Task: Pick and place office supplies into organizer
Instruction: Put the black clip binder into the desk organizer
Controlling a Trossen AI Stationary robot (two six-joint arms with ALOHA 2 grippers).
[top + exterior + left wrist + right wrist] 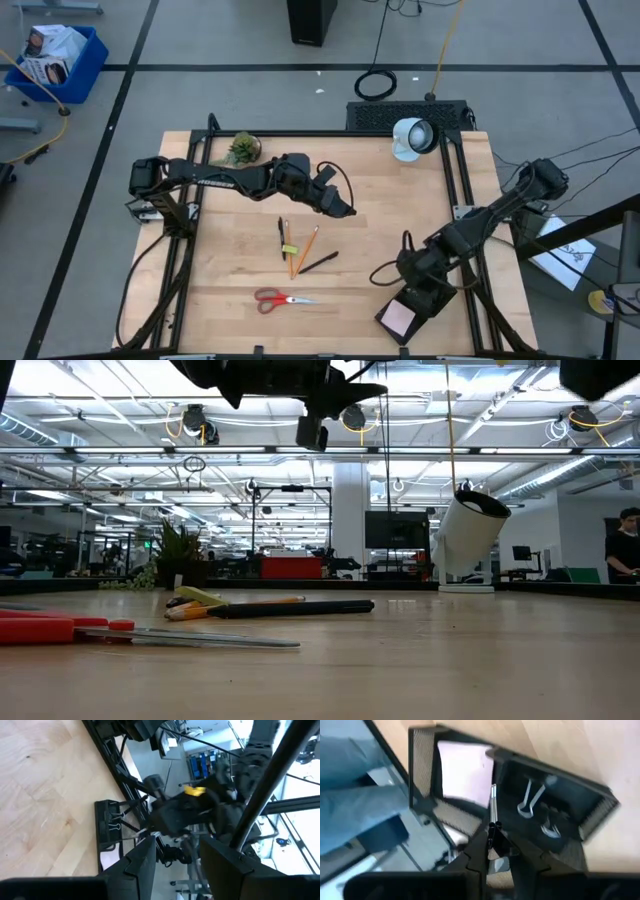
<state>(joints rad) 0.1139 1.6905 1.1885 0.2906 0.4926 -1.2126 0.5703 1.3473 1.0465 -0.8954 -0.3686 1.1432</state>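
Note:
The black mesh organizer (381, 313) stands at the table's near right corner, with a pink sticky-note pad (462, 770) in one compartment and binder clips (534, 796) in another. Right above it, my right gripper (493, 845) points steeply down, shut on a small black binder clip. Orange pencils and black pens (300, 250) lie loose at mid-table, and the red-handled scissors (280, 298) lie flat nearer the front edge. My left gripper (347, 209) hovers open and nearly level above mid-table, nothing between its fingers (145, 862). My right gripper pinches the clip's black body (492, 831) between its two fingers, coming from above. The clip's silver wire handles run on in line with the fingers, down over the organizer's divider by the pad. Whether the handles touch the organizer I cannot tell.
A white round lamp (412, 137) stands at the far right of the table and a small potted plant (241, 149) at the far left. Metal frame rails (462, 190) run along the table's edges. A person's blue trouser leg (355, 785) shows beyond the near edge.

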